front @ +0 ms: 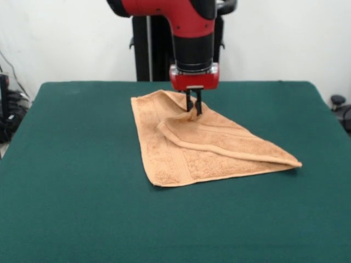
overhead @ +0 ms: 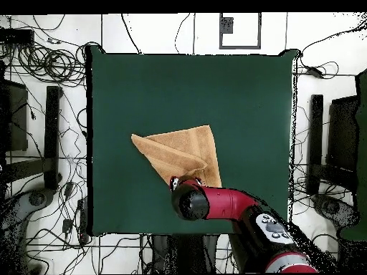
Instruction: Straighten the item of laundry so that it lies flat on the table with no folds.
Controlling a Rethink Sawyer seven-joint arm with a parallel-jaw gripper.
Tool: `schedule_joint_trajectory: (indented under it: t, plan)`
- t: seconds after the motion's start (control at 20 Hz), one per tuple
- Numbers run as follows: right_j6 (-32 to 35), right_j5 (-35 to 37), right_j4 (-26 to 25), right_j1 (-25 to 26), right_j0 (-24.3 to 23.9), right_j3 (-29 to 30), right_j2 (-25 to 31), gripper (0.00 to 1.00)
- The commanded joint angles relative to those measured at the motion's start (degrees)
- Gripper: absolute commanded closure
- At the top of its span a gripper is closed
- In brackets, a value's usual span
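- Towel [front: 203, 145]: tan-orange terry cloth, lying on the green table [front: 82, 208] roughly at mid-width, toward the robot's side of centre.
- Condition: not flat. One portion is folded over the rest, and the folded edge runs as a raised ridge diagonally across the cloth in the front view, ending in a sharp point at the picture's right.
- Lower layer: spread on the felt, with a woven border band visible near its left edge in the front view.
- Overhead view: the towel [overhead: 179, 154] presents a roughly triangular outline, one corner pointing to the picture's left; its edge nearest the robot is hidden under the arm.
- Gripper [front: 193, 104]: lowered vertically onto the towel's far part. The two black fingers [front: 188, 101] stand close together, and a small peak of cloth rises between them; they appear to be pinching it.
- Arm [overhead: 229, 204]: red and black, reaching from the base over the table edge; in the overhead view it hides the gripper.
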Motion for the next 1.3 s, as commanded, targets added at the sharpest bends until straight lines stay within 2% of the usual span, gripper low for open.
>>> schedule_joint_trajectory:
  t: [0.05,0.3,0.4,0.45,0.7,0.85,1.0,1.3]
  plan:
    - [3.62,-2.05,-1.91,-0.15,1.08,-4.92,5.77,1.00]
    - [3.45,-2.28,-2.15,0.04,1.06,-5.30,5.51,1.00]
    - [4.20,-3.44,-2.30,-0.09,2.92,-5.89,3.26,1.00]
    - [4.57,-4.02,-2.38,-0.16,3.85,-6.18,2.13,0.00]
    - [4.82,-1.74,-1.58,-0.48,4.70,-6.93,1.23,0.00]
    - [5.57,4.52,1.59,-3.08,4.66,-5.50,2.27,0.00]
    - [7.08,6.23,3.35,-4.08,6.17,-5.20,1.77,0.00]
    - [6.50,11.13,6.12,-3.43,6.62,-8.48,3.02,0.00]
